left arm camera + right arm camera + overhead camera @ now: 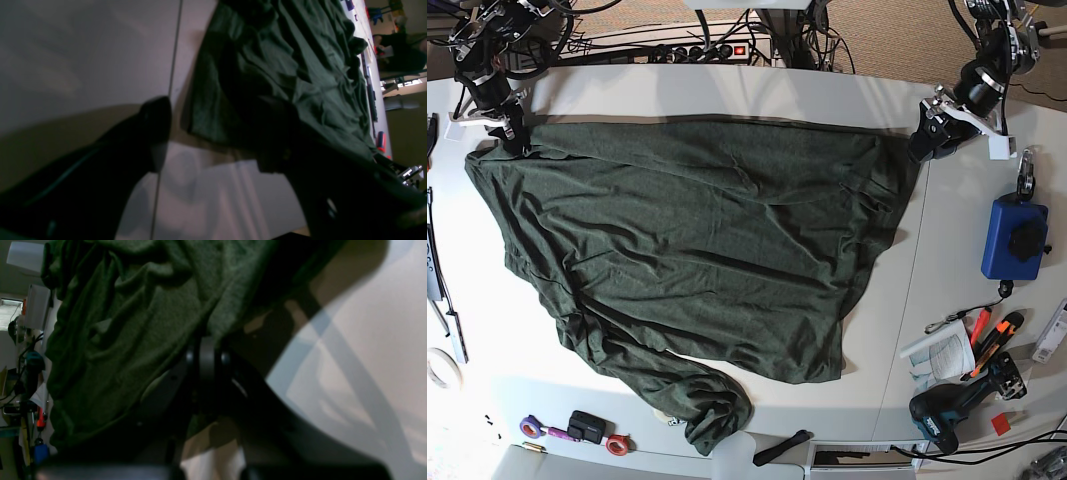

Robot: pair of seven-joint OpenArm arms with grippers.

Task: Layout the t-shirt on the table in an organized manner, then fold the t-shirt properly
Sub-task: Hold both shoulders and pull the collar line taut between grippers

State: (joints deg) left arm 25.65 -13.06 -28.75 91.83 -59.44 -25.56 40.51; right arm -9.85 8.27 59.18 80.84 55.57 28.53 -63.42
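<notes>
White counter (pixel 727 95) fills the overhead base view, with a thin seam running down its right part. Nearest the front edge, from left to right, lie a roll of tape (pixel 439 368), a small black box with purple and red pieces (pixel 577 427), a black strap (pixel 780 447), a teal and black power drill (pixel 955 408), orange-handled tools (pixel 987 335) and a folded paper booklet (pixel 937 350). Further back on the right sits a blue pouch (pixel 1014 237) with a black knob on top. None of these touch the garment.

Dark green t-shirt (pixel 687 240) is spread wide across the middle of the counter, wrinkled, with one long sleeve (pixel 697 405) bunched at the front edge. Its far edge runs nearly straight between the two arms.

At the far left of the base view, the right end effector (pixel 509 135) sits at a far corner of the cloth; its wrist view shows the fingers pressed together on a fold of green knit. At the far right, the left end effector (pixel 927 140) rests at the other far corner with its fingers (pixel 155 130) spread wide, one over bare counter, the other dark against the cloth. Whether it touches the fabric cannot be told.

Beyond the counter run a power strip (pixel 697 50) and tangled cables.
</notes>
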